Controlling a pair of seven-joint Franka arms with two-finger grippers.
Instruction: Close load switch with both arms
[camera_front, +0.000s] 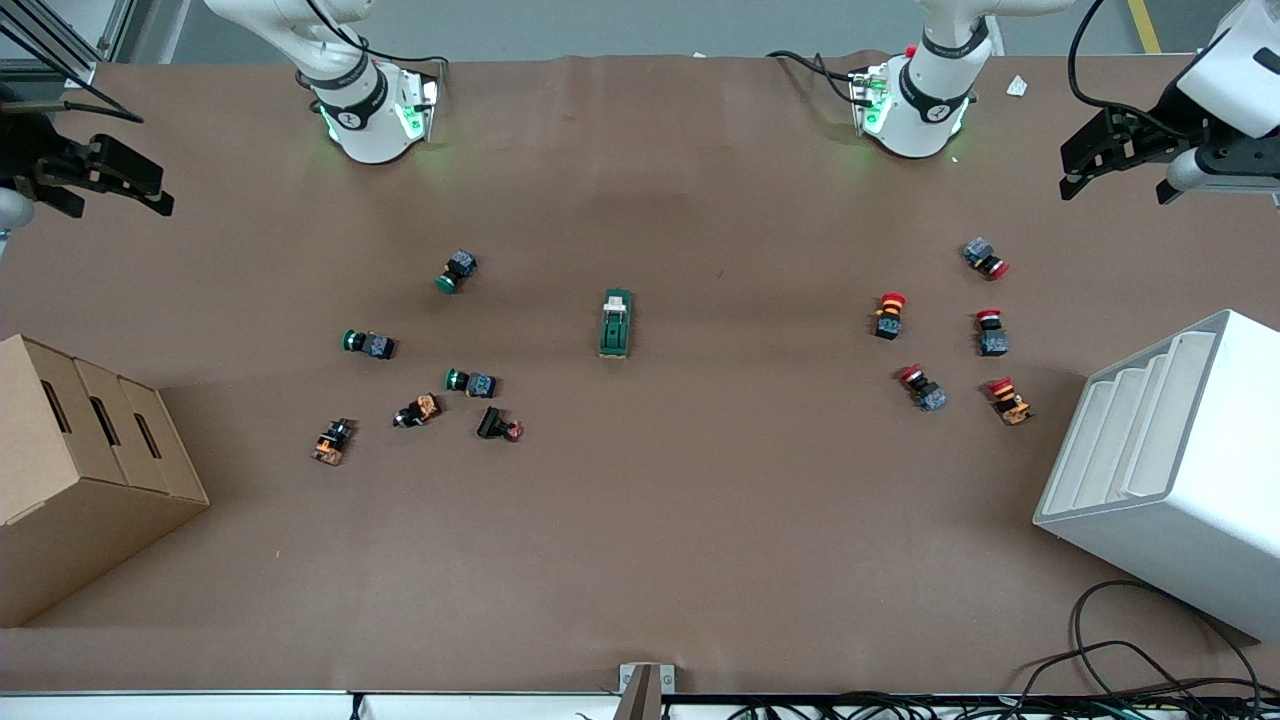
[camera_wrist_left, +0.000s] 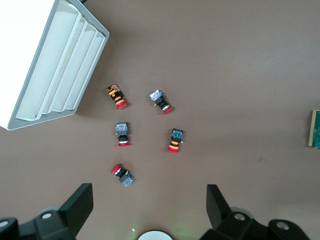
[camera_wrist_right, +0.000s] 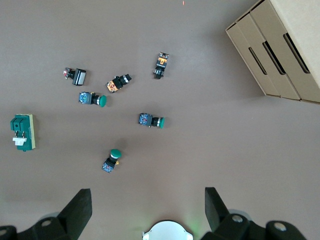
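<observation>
- While both arms wait raised at the table's two ends, the load switch (camera_front: 616, 323) lies alone at the middle of the brown table (camera_front: 640, 560), between a cluster of green push buttons (camera_front: 468, 381) and a cluster of red push buttons (camera_front: 921, 387), well apart from both.
- Its cream lever end points toward the robots' bases; the lever's exact position is too small to make out in the front view.
- From the right wrist view the load switch (camera_wrist_right: 23, 132) shows whole, with the white lever piece on its dark green body; in the left wrist view only a sliver of it (camera_wrist_left: 315, 129) shows, cut off by the picture's edge.
- The left gripper (camera_front: 1120, 150) hangs over the table's left-arm end, above bare table near the white tray; its fingers (camera_wrist_left: 77, 206) stand wide apart and hold nothing. Much of that arm is cut off at the front view's edge.
- The right gripper (camera_front: 105, 180) hangs over the right-arm end, above bare table near the cardboard box; its fingers (camera_wrist_right: 76, 210) are likewise spread wide and empty.
- A white tray (camera_front: 1180, 440) with ridged compartments sits tilted at the left arm's end, partly out of the picture.
- A cardboard box (camera_front: 80, 470) with three slots sits at the right arm's end, also cut off.
- Among the green buttons lie several darker, orange-marked pieces (camera_front: 418, 411) whose caps are hard to tell.
</observation>
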